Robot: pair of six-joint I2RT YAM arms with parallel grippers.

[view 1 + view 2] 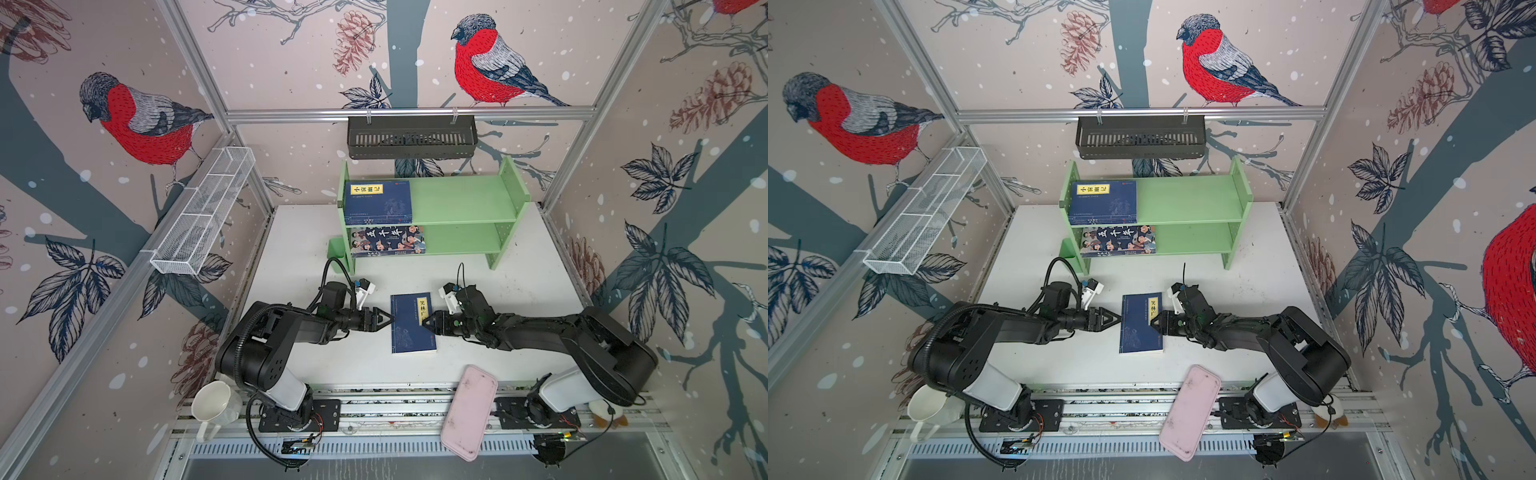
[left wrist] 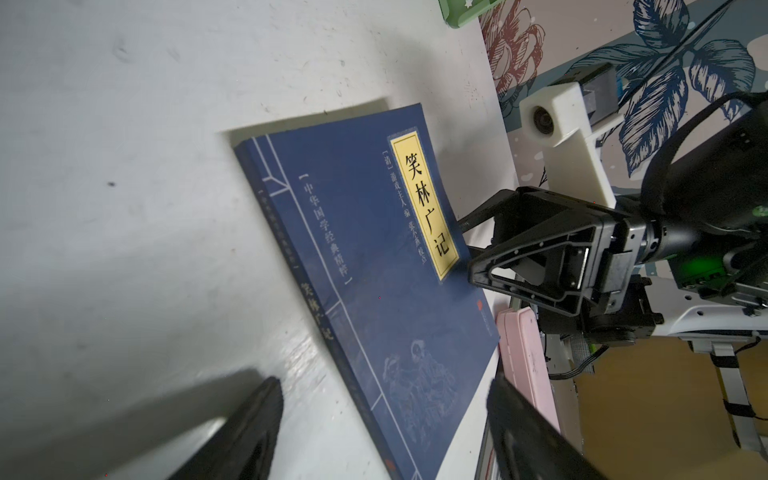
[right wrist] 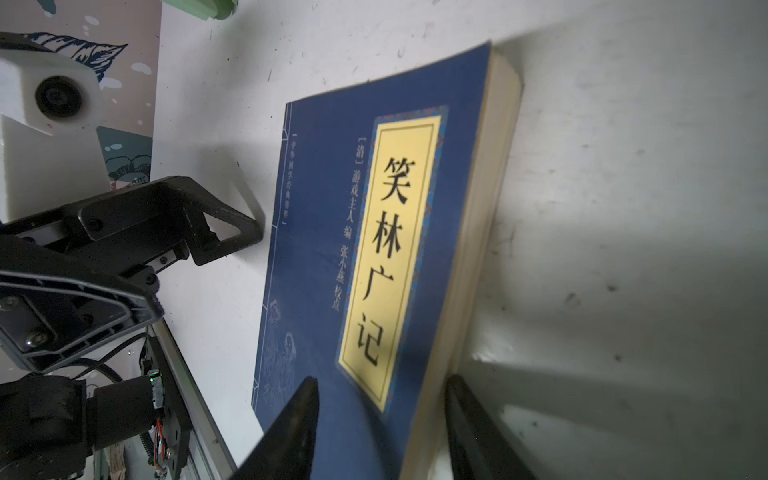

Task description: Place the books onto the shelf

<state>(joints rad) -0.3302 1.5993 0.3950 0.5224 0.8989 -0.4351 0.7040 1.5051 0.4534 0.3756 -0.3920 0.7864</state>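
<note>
**Top views: one navy book lies on the table between two grippers**

In both top views we read the scene from left to right. On the green shelf (image 1: 461, 199), the left end of the upper tier carries a stack of navy books (image 1: 377, 201). The cartoon-cover book (image 1: 387, 241) lies below it on the lower tier, and the boards to their right are bare. In front of the shelf, on the white table (image 1: 519, 316), the left gripper (image 1: 390, 319) points at the spine side of one more navy book (image 1: 409, 328), which lies flat, cover up. In the left wrist view we see its fingers (image 2: 249, 436) spread wide, holding nothing. On the book's other side, the right gripper (image 1: 424, 323) straddles the page edge. In the right wrist view, one of its fingers (image 3: 299, 424) lies over the cover and the other sits beside the pages. Whether they pinch the book yet, we cannot tell. Further right, at the table's front edge, a pink case (image 1: 469, 411) lies untouched. We judge the task mostly done: as far as we can see, only this one book remains to be lifted and shelved.
</note>
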